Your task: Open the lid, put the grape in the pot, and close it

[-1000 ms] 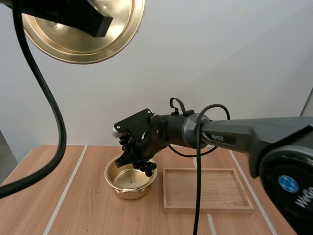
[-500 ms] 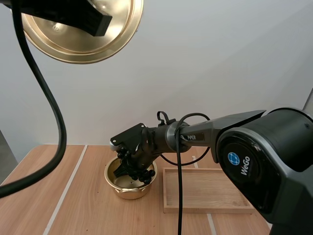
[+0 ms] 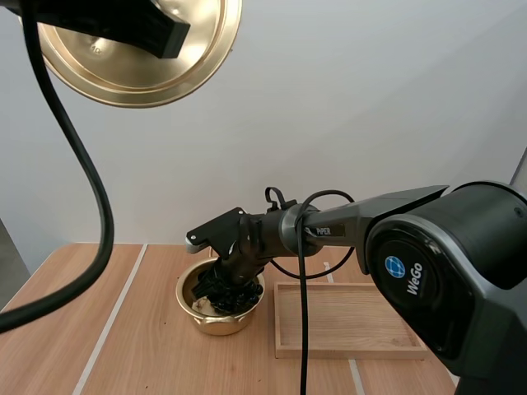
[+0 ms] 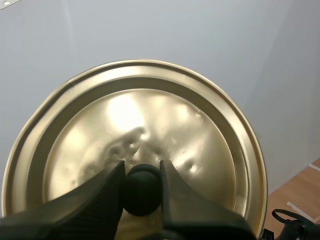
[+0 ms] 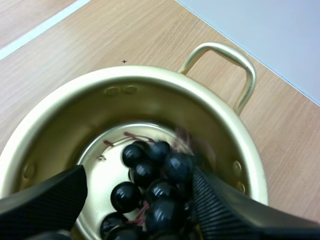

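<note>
- Right wrist view: my right claw (image 5: 137, 172) is dipped into the pot (image 5: 125, 95). Its fingers are spread wide and it has let go. The grapes (image 5: 155, 187) lie on the pot's floor between them.
- High view: those fingers are dark shapes down in the pot here. It shows my right arm coming in from the right, its end down over the pot (image 3: 216, 321), with the grapes (image 3: 224, 292) a dark heap inside the rim.
- Left wrist view: my left claw (image 4: 141, 172) is clenched on the lid's (image 4: 150, 115) black knob (image 4: 142, 192), one tip at each side.
- High view: the lid (image 3: 140, 78) hangs high, up and left of the pot and well apart from it.
- Table (image 3: 140, 346): pale wood with white lines. A tray (image 3: 350, 321) lies flat just right of the pot. Behind is a plain pale wall (image 3: 370, 107).
- Grapes: round, glossy, near black, on reddish stems.
- Pot: brass-gold, with a loop handle (image 5: 215, 46).
</note>
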Tool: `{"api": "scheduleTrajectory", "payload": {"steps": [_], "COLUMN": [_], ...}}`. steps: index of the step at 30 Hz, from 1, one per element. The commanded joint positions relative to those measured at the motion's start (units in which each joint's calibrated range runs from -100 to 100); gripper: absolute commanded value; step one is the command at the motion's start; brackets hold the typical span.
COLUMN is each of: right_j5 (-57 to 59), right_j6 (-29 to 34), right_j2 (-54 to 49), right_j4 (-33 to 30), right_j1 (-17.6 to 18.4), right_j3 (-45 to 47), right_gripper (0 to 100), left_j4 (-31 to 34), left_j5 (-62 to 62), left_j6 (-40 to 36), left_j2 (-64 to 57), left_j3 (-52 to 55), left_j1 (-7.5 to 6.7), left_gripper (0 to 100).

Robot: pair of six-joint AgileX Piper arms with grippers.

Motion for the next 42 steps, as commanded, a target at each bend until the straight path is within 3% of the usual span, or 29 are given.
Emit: {"api": "scheduleTrajectory", "payload": {"steps": [1, 11, 17, 18, 20, 22, 23, 24, 37, 42], "right_j5": [0.3, -0.3, 8.4, 10.7, 14.3, 16.6, 18.7, 20.0, 39.4, 35.5], "right_j6": [-0.2, -0.2, -0.2, -0.2, -0.2, -0.2, -0.2, -0.2, -0.2, -0.2], "right_j2": [-2.5, -10.2, -13.7, -14.1, -14.9, -15.5, -16.0, -16.5, -21.3, -21.3], "right_j4": [0.7, 2.6, 2.2, 1.8, 1.3, 1.3, 1.3, 1.3, -1.1, -1.2], "right_j1": [-0.1, -0.1, -0.1, -0.1, -0.1, -0.1, -0.1, -0.1, -0.1, -0.1], "right_j3": [-0.2, -0.2, -0.2, -0.2, -0.2, -0.2, -0.2, -0.2, -0.1, 2.9], "right_gripper": [100, 100, 100, 90, 56, 29, 4, 0, 0, 0], "left_j4": [0.0, 0.0, 0.0, 0.0, 0.0, 0.0, 0.0, 0.0, 0.1, 0.1], "left_j5": [-1.3, -1.3, -1.3, -1.3, -1.3, -1.3, -1.3, -1.3, -1.3, -1.3], "left_j6": [-0.6, -0.6, -0.6, -0.6, -0.6, -0.6, -0.6, -0.6, -0.6, -0.6], "left_j2": [-0.2, -0.2, -0.2, -0.2, -0.2, -0.2, -0.2, -0.2, -0.2, -0.2], "left_j3": [-0.5, -0.5, -0.5, -0.5, -0.5, -0.5, -0.5, -0.5, -0.5, -0.5], "left_j1": [-0.05, -0.05, -0.05, -0.05, -0.05, -0.05, -0.05, -0.05, -0.05, -0.05], "left_gripper": [0, 0, 0, 0, 0, 0, 0, 0, 0, 0]}}
